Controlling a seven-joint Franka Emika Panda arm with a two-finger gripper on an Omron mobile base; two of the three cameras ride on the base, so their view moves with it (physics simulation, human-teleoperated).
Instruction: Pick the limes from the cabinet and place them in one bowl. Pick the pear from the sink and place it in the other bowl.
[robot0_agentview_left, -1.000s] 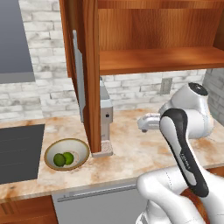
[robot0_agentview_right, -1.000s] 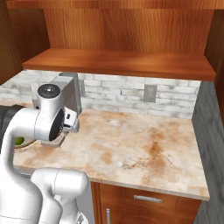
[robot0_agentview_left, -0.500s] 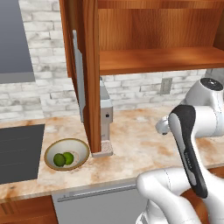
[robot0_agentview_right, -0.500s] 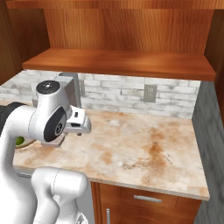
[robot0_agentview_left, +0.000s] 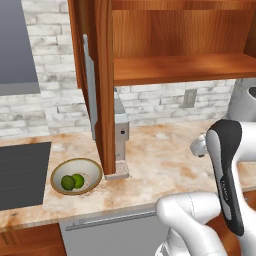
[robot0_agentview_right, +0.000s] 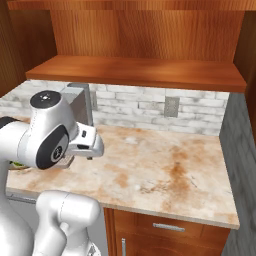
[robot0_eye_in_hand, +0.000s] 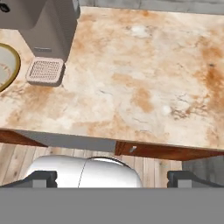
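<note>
The two limes (robot0_agentview_left: 72, 181) lie together in the cream bowl (robot0_agentview_left: 56, 172), so I judge that this part of the task is done and that the step in hand is the pear. I cannot see the pear, the sink or the blue bowl from here, so the first thing to do well is to find them before I reach anywhere. My gripper (robot0_eye_in_hand: 112, 178) hangs above the bare counter (robot0_eye_in_hand: 144, 87), near its front edge, and touches nothing. My fingertips (robot0_eye_in_hand: 41, 178) stand spread as wide as they go, with nothing between them, and I think it is good to keep them like this for a round fruit. The bowl is well apart from me, to the left in my hand view, where only a part of its rim (robot0_eye_in_hand: 18, 65) shows. It sits just to the left of the grey machine (robot0_eye_in_hand: 48, 26). The cabinet (robot0_agentview_left: 175, 70) is above and behind that machine, with its door (robot0_agentview_left: 102, 75) open and its shelf bare. For the travel I should stay high over the counter and keep away from the machine and the door. At the sink I should come down straight over the pear, close around its thickest part and lift it slowly, because I expect a smooth pear to slip easily.
</note>
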